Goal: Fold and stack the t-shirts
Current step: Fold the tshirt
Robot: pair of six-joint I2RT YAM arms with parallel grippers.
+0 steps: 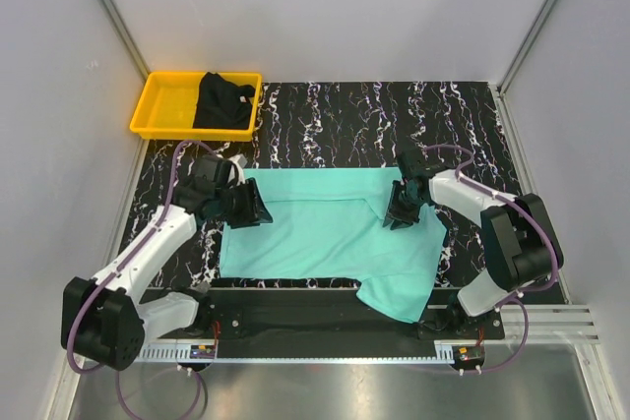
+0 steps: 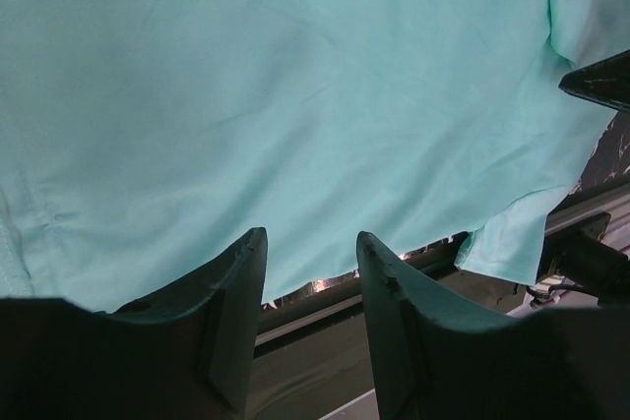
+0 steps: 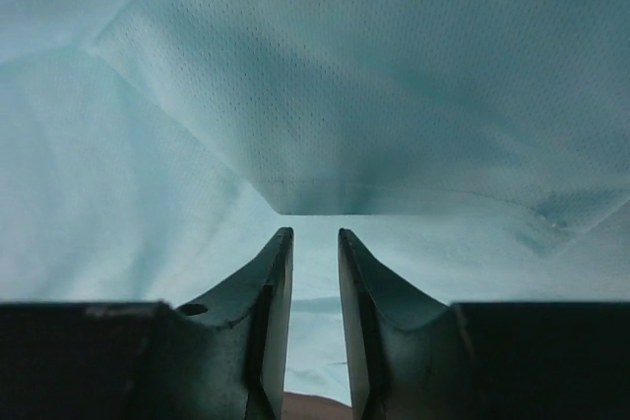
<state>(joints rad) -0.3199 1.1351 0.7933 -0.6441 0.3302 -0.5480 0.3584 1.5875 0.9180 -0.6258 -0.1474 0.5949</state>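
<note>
A turquoise t-shirt [image 1: 325, 228] lies spread flat on the marbled black mat, and its near right corner droops over the front rail. My left gripper [image 1: 264, 211] sits at the shirt's left edge, open; in the left wrist view its jaws [image 2: 310, 243] stand wide apart over the cloth [image 2: 295, 95] with nothing between them. My right gripper [image 1: 397, 221] is low over the shirt's upper right, by a folded-in flap [image 3: 394, 76]. Its jaws [image 3: 315, 233] stand only a narrow gap apart, with no cloth between them. The black t-shirt [image 1: 221, 100] lies crumpled in the yellow tray [image 1: 157, 105].
The yellow tray stands at the mat's far left corner. Grey walls close in on the left, right and back. A black rail [image 1: 295, 304] with the arm bases runs along the near edge. Bare marbled mat [image 1: 394, 115] shows beyond the turquoise shirt.
</note>
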